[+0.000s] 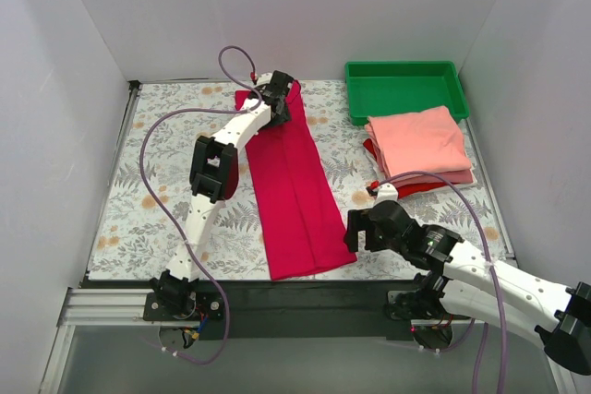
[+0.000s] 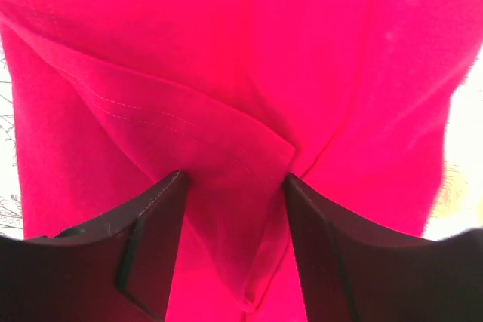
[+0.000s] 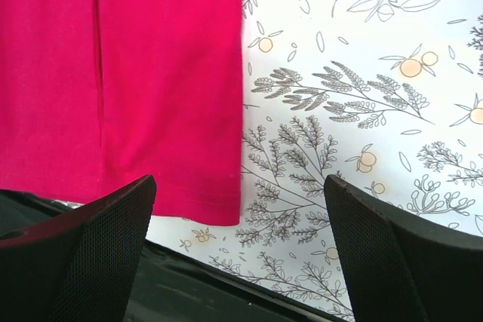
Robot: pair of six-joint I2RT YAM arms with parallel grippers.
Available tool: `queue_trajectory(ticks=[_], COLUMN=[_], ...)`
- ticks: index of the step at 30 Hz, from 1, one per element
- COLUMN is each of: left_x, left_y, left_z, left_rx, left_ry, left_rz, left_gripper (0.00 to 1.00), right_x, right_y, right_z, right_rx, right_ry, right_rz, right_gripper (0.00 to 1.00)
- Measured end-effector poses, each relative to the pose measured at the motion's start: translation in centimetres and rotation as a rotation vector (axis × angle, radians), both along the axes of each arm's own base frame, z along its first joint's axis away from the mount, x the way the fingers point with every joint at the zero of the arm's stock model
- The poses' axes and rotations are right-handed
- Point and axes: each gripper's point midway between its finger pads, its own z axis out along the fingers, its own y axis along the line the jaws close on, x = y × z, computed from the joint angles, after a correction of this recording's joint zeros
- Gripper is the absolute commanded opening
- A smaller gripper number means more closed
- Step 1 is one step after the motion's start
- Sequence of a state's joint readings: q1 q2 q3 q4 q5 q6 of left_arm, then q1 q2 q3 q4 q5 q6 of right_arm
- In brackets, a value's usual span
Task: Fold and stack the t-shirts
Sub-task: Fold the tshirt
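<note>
A crimson-red t-shirt (image 1: 295, 191) lies folded into a long strip down the middle of the table. My left gripper (image 1: 280, 99) is down on its far end. In the left wrist view the fingers (image 2: 155, 220) stand partly closed either side of a raised fold of that shirt (image 2: 226, 73), with a gap still showing at each side. My right gripper (image 1: 355, 228) hovers open by the strip's near right corner (image 3: 189, 179), nothing between its fingers. A salmon-pink t-shirt (image 1: 416, 140) lies folded on top of a brighter red one (image 1: 420, 188) at the right.
A green plastic tray (image 1: 406, 66) stands at the back right, just behind the folded stack. White walls close in the table on three sides. The black front rail (image 3: 189, 292) runs just below the strip's near hem.
</note>
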State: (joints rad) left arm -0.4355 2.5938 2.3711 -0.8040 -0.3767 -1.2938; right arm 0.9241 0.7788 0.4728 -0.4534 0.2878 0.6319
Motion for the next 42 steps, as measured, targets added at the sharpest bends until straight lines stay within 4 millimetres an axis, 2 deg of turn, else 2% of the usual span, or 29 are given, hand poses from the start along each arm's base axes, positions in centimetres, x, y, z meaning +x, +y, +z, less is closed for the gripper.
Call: queue_trajectory(ticks=[9, 17, 25, 32, 36, 40, 42], left_x=[0.0, -0.3, -0.7, -1.7, -2.1, -2.6, -2.6], left_y=[0.7, 1.1, 1.6, 2.5, 2.9, 3.0, 3.1], left_z=[-0.2, 0.0, 0.3, -0.1, 0.4, 1.3, 1.9], left_rx=[0.023, 0.022, 0.037, 0.067, 0.076, 0.081, 0.081], left_ry=[-0.009, -0.009, -0.008, 0.018, 0.022, 0.019, 0.013], left_rz=[0.042, 0.065, 0.087, 0.113, 0.124, 0.137, 0.146], left_gripper=[0.49, 0.41, 0.37, 0.29, 0.29, 0.20, 0.11], right_x=[-0.2, -0.4, -0.4, -0.4, -0.4, -0.4, -0.4], right_y=[-1.3, -1.6, -1.6, -1.6, -1.6, -1.6, -1.6], right_z=[-1.1, -2.4, -2.4, -2.4, -2.4, -2.4, -2.4], right_rx=[-0.036, -0.091, -0.093, -0.092, -0.092, -0.090, -0.090], right_ry=[0.005, 0.043, 0.044, 0.044, 0.045, 0.047, 0.048], right_rz=[-0.029, -0.031, -0.031, -0.031, -0.030, -0.028, -0.028], right_gripper=[0.98, 0.98, 0.98, 0.98, 0.98, 0.98, 0.98])
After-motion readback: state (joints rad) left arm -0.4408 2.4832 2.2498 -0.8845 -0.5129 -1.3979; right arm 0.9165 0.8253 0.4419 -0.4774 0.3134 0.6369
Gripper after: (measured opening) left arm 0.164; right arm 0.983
